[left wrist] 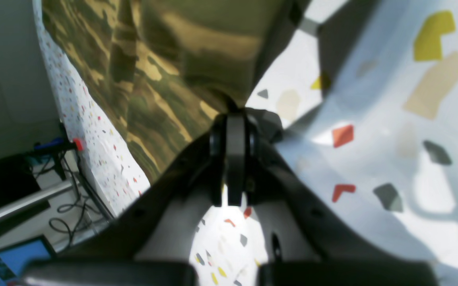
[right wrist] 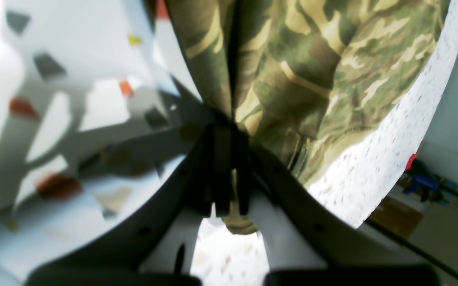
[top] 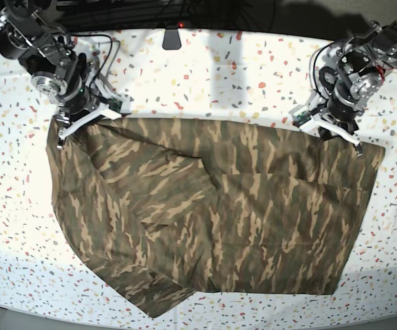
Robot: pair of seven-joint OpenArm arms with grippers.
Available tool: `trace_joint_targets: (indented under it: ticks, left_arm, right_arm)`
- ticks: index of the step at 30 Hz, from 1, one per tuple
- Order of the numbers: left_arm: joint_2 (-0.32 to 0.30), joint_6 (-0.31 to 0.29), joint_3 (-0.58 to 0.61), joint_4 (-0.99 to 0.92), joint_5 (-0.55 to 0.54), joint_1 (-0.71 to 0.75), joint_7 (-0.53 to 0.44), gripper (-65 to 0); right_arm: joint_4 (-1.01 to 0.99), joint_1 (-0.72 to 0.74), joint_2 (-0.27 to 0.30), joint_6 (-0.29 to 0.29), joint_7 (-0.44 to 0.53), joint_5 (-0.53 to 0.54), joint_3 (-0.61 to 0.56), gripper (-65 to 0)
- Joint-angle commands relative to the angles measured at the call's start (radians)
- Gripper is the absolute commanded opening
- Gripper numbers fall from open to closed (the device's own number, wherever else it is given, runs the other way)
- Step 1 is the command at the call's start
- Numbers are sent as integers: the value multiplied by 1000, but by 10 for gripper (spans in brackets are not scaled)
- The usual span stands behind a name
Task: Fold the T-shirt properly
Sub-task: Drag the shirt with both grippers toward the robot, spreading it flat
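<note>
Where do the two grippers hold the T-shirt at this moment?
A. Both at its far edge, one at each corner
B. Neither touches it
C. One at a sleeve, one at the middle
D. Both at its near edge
A: in the base view the left gripper and the right gripper each pinch a far corner of the T-shirt.

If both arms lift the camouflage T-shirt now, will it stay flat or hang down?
The T-shirt will probably sag between the tools: it already lies in wrinkles and folded flaps. It bunches where the right tool pinches it, so it seems thin and floppy. It is probably light.

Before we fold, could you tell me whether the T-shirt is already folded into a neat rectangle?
No, the T-shirt lies spread open and wrinkled.
</note>
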Motion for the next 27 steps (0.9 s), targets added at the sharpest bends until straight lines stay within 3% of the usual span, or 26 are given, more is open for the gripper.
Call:
trace_joint_targets:
  ticks: [1, 6, 13, 22, 27]
  left_arm:
    - [-14, 5, -5, 10, -5, 5, 11, -650]
    - [-14, 20, -5, 18, 8, 68, 34, -650]
    - [-14, 58, -5, 103, 72, 192, 89, -650]
    - [-14, 106, -5, 260, 177, 325, 195, -650]
    - [-14, 106, -5, 316, 241, 415, 217, -650]
  right_arm:
    - [17, -4, 32, -7, -15, -1, 7, -650]
    - [25, -69, 89, -13, -28, -2, 7, -650]
    - [105, -178, 182, -76, -43, -2, 7, -650]
    - [206, -300, 314, -123, -139, -3, 7, -650]
    - [227, -349, 347, -134, -157, -3, 8, -650]
